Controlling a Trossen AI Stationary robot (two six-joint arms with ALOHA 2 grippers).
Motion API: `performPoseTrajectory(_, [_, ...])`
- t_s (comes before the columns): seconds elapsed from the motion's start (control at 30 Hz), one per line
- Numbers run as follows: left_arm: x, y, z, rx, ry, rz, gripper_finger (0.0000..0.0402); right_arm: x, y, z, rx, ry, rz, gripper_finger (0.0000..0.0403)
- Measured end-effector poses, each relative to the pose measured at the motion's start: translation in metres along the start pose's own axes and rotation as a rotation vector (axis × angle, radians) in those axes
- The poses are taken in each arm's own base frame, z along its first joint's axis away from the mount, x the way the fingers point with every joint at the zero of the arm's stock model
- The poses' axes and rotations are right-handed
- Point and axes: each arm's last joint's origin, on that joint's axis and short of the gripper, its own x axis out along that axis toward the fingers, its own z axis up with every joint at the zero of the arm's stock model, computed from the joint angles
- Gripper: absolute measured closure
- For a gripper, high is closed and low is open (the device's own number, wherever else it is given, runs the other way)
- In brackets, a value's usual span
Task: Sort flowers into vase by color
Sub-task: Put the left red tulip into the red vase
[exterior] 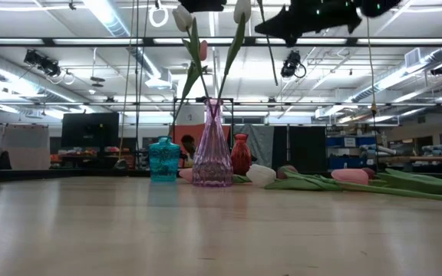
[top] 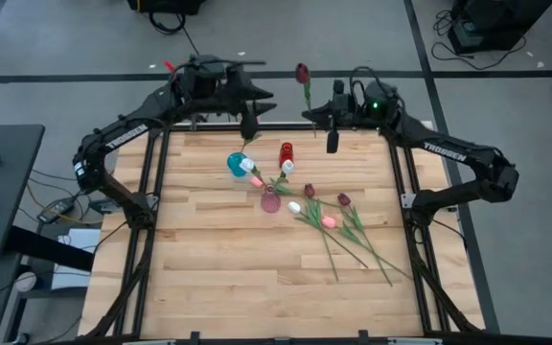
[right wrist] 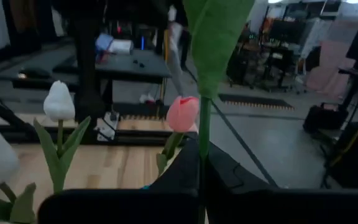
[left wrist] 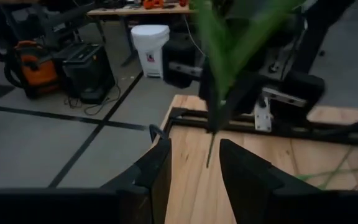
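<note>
My right gripper (top: 318, 114) is high over the table's far edge, shut on a maroon tulip (top: 302, 73). The tulip's stem and leaf (right wrist: 216, 25) stand up in the right wrist view. My left gripper (top: 263, 103) faces it, open, and its fingers are still well short of the stem. A pink vase (exterior: 212, 153) holds white tulips (exterior: 183, 17) and a pink one (exterior: 203, 50). A teal vase (exterior: 163, 159) and a red vase (exterior: 240, 153) stand beside it. Several loose tulips (top: 329, 221) lie on the table. My right gripper pinches the tulip's green stem (right wrist: 202, 158) between its two shut fingers, below the large leaf. The fingers come about level from the table's right and lie across the stem. The flower is lifted clear of the table, and its lower stem (exterior: 267, 46) hangs free.
The three vases cluster at the table's far middle (top: 270, 201). The loose tulips' stems (top: 372, 259) spread toward the near right. Bare wood (top: 209, 278) lies at the near left. A black frame (top: 147, 220) runs along the table's sides.
</note>
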Motion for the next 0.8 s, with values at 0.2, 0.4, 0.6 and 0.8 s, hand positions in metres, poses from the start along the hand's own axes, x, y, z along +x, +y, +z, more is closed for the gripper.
performPoseTrajectory(0.2, [-0.011,-0.015,-0.034,0.042,-0.06,0.077,0.026,-0.001,0.0,-0.042,0.011,-0.11,-0.04,0.0394])
performPoseTrajectory(0.4, [-0.048,-0.023,-0.064,0.005,-0.211,0.118,0.026,0.002,0.001,-0.065,0.036,-0.198,-0.054,0.0394])
performPoseTrajectory(0.6, [-0.072,-0.039,-0.089,-0.031,-0.276,0.087,0.026,0.033,-0.009,-0.09,0.071,-0.178,-0.045,0.0394])
performPoseTrajectory(0.8, [-0.08,-0.057,-0.108,-0.03,-0.262,0.016,0.026,0.06,-0.022,-0.103,0.098,-0.196,-0.028,0.0394])
